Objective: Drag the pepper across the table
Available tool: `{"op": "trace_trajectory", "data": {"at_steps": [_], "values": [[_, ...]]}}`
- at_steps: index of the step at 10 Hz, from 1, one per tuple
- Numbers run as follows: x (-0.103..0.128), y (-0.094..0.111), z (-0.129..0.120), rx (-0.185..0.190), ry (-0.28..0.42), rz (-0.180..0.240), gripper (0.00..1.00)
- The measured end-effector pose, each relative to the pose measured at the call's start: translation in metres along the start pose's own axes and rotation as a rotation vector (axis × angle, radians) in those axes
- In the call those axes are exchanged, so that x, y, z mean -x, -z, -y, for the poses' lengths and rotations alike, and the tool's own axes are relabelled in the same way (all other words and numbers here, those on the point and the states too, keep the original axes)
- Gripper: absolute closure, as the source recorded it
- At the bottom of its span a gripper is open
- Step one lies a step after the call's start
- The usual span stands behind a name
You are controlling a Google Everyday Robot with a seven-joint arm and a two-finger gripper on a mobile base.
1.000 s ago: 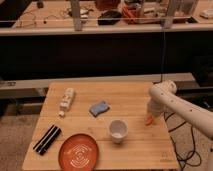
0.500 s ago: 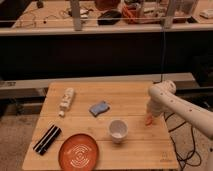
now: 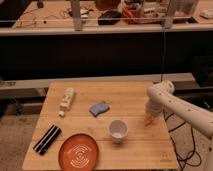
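The pepper (image 3: 148,120) is a tiny orange tapered piece on the light wood table (image 3: 130,97), near its right edge, right of the white cup (image 3: 118,130). My gripper (image 3: 150,114) comes down from the white arm at the right and sits right over the pepper, at or just above the tabletop. The pepper's upper part is hidden by the gripper.
A large round orange plate (image 3: 80,151) lies at the front, a black flat object (image 3: 47,138) at front left, a white bottle (image 3: 66,99) on its side at left, a blue sponge (image 3: 99,108) mid-table. A cluttered bench (image 3: 107,17) stands behind. Cables hang at right.
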Motion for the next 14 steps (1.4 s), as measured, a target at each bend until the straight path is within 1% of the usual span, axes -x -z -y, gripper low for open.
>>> {"op": "trace_trajectory", "data": {"at_steps": [2,3,8,10,12,14], "values": [[0.002,-0.001,0.0,0.003,0.005,-0.002,0.97],[0.007,-0.003,0.001,0.009,0.014,-0.003,0.97],[0.009,-0.001,0.001,0.01,0.017,-0.002,0.97],[0.016,-0.003,0.003,0.019,0.032,-0.005,0.97],[0.016,-0.001,0.001,0.018,0.031,-0.003,0.97],[0.02,-0.004,0.001,0.022,0.037,-0.005,0.97]]}}
